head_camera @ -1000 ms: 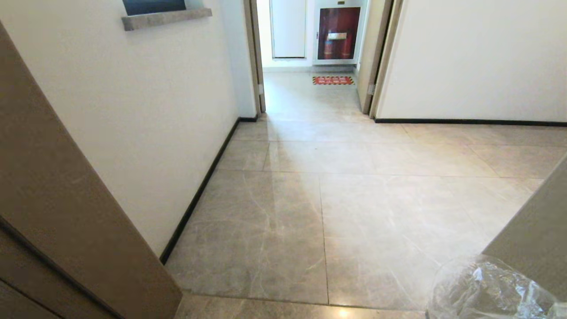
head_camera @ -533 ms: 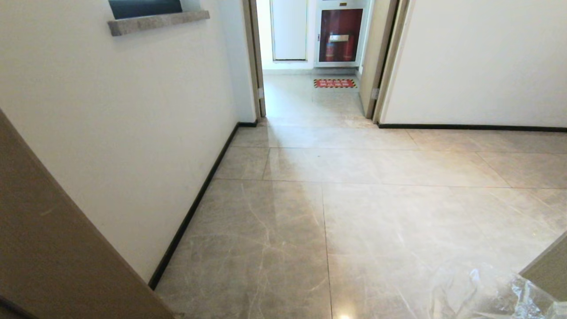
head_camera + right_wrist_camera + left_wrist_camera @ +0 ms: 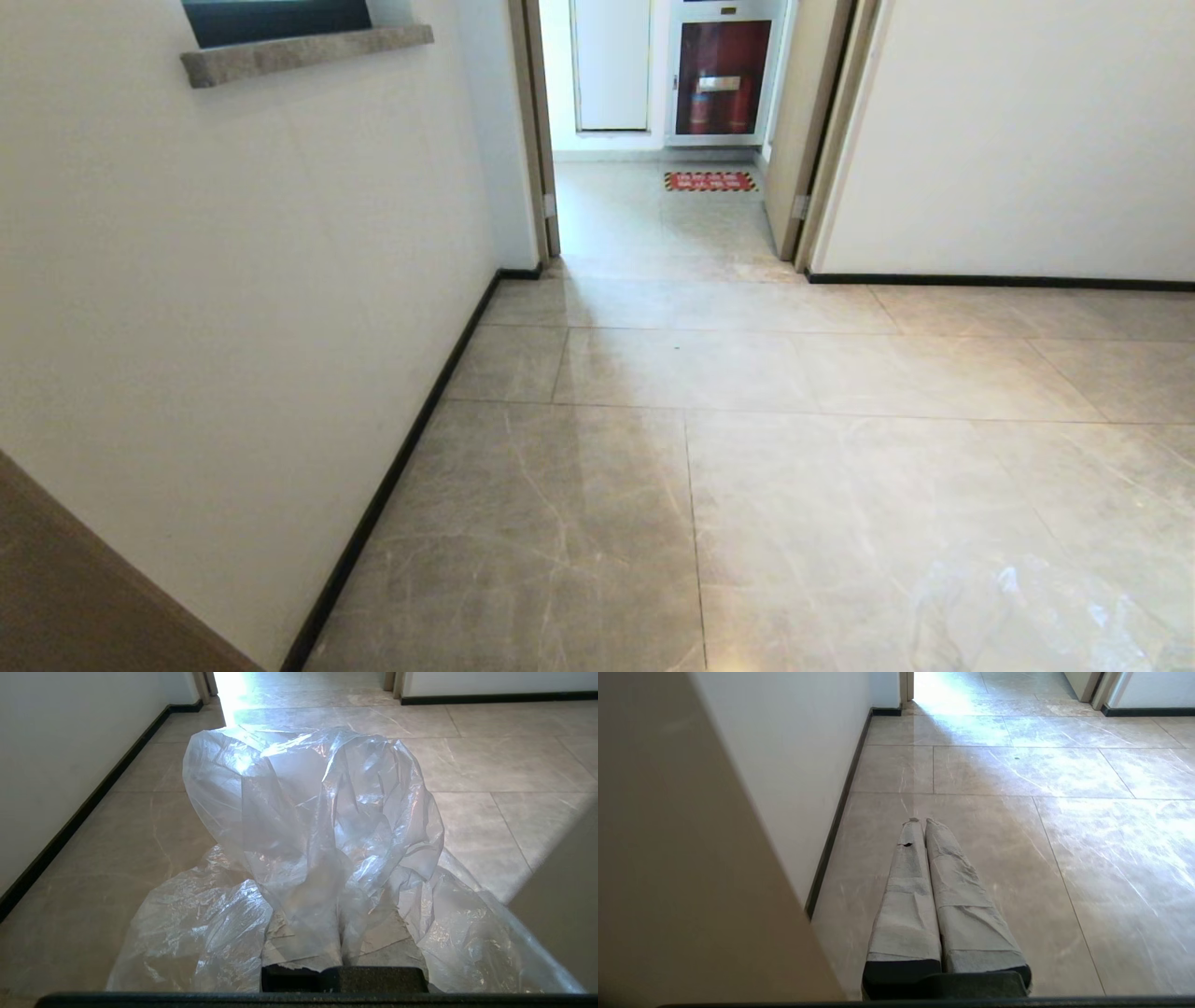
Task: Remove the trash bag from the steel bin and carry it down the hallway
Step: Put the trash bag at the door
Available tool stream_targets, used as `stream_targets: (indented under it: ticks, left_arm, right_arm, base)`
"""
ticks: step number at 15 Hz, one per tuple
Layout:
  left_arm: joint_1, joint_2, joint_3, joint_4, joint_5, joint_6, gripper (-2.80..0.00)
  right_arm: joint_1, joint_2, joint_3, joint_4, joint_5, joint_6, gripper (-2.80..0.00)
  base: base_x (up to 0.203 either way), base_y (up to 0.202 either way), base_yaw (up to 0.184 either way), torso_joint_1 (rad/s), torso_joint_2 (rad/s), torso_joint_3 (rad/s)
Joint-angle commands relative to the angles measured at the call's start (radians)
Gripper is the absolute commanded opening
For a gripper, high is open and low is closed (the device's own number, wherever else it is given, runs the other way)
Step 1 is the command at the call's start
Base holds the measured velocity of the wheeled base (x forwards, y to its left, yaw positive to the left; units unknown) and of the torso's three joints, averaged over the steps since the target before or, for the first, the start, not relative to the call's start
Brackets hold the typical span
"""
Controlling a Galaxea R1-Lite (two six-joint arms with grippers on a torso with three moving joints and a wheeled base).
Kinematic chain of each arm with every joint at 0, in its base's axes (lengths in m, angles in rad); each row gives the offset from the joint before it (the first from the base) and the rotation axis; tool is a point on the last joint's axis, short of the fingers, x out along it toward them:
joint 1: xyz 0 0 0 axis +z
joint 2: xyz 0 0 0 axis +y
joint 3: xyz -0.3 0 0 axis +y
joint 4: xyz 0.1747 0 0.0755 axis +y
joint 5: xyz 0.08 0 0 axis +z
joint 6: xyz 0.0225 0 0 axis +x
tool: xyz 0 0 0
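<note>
A: Down the hallway [image 3: 747, 448] we look from the head view: glossy beige-grey tiles, a white wall [image 3: 233, 280] on our left with a dark baseboard [image 3: 411, 429] along its foot, and a stone ledge [image 3: 308, 51] high on that wall.

B: Far end noted. An open doorway [image 3: 653, 140] gives onto a brighter space with a red cabinet [image 3: 724, 89] and a red floor mat [image 3: 709, 181] in front of it. A second white wall [image 3: 1008, 140] runs off to the right.

A: Where is the trash bag [image 3: 317, 826]?

B: On our right side. In the right wrist view the clear, crinkly plastic billows up over the right gripper [image 3: 343, 933] and hides most of its wrapped fingers. The jaws are fully closed, pinched on the bag's plastic. In the head view only a faint sheen of the bag [image 3: 1036, 616] shows at the bottom right corner, above the tiles.

A: What is inside the bag we cannot tell; the folds are too glary.

B: Left side. The left gripper [image 3: 921, 822] hangs low over the floor, close to the left wall's baseboard. Its two cloth-wrapped fingers [image 3: 906, 891] lie pressed together along their length, tips touching, with nothing between them.

A: A tan panel edge [image 3: 691, 858] stands close beside the left arm in its wrist view, and the same tan surface [image 3: 84, 597] shows at the head view's bottom left corner. The steel bin appears in none of our views.
</note>
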Motion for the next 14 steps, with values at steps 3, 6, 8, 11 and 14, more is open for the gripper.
stream_targets:
  ticks: [3, 6, 8, 11, 14]
  left_arm:
    - [0.000, 0.000, 0.000, 0.000, 0.000, 0.000, -2.80]
    - [0.000, 0.000, 0.001, 0.000, 0.000, 0.000, -2.80]
    - [0.000, 0.000, 0.000, 0.000, 0.000, 0.000, -2.80]
    - [0.000, 0.000, 0.001, 0.000, 0.000, 0.000, -2.80]
    - [0.000, 0.000, 0.002, 0.000, 0.000, 0.000, -2.80]
  right_arm:
    - [0.000, 0.001, 0.003, 0.000, 0.000, 0.000, -2.80]
    - [0.000, 0.001, 0.002, 0.000, 0.000, 0.000, -2.80]
    - [0.000, 0.001, 0.002, 0.000, 0.000, 0.000, -2.80]
    - [0.000, 0.001, 0.002, 0.000, 0.000, 0.000, -2.80]
    - [0.000, 0.001, 0.002, 0.000, 0.000, 0.000, -2.80]
  base:
    - [0.193, 0.000, 0.001, 0.001, 0.00, 0.005]
    - [0.194, 0.000, 0.001, 0.004, 0.00, -0.001]
    - [0.195, 0.000, 0.001, 0.000, 0.00, 0.002]
    - [0.203, 0.000, 0.001, 0.002, 0.00, 0.002]
    - [0.199, 0.000, 0.002, 0.004, 0.00, 0.001]
